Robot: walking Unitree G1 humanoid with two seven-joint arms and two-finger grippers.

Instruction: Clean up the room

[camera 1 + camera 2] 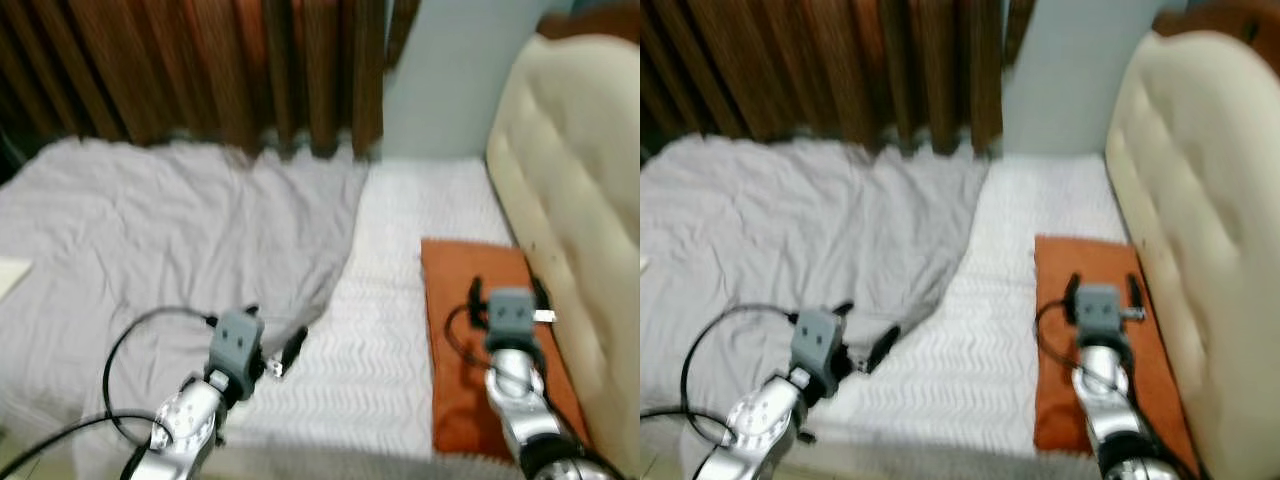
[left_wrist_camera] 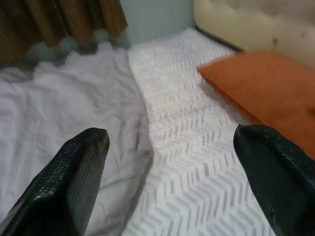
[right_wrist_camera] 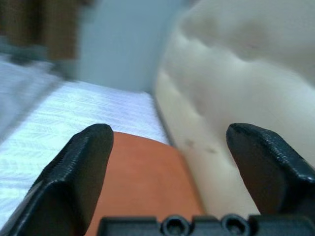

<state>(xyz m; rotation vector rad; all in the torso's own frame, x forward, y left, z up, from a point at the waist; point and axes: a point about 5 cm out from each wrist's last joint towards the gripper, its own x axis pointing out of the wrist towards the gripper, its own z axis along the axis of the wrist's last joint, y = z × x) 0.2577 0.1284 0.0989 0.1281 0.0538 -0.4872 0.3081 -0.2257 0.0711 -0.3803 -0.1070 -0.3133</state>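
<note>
A rumpled grey blanket [image 1: 170, 220] covers the left half of a bed; the right half shows a white zigzag-patterned mattress cover [image 1: 400, 220]. A flat orange pillow [image 1: 455, 275] lies along the bed's right side against the headboard. My left gripper [image 1: 272, 330] hovers open well above the blanket's near right edge, with nothing between its fingers [image 2: 83, 157]. My right gripper [image 1: 508, 290] is open well above the orange pillow [image 3: 142, 172], which shows between its fingers [image 3: 88, 157].
A cream tufted headboard [image 1: 580, 180] rises along the right side. Brown curtains [image 1: 200, 70] and a pale wall [image 1: 440, 80] stand behind the bed. A pale object [image 1: 10, 275] pokes in at the left edge. The pictures are slightly blurred.
</note>
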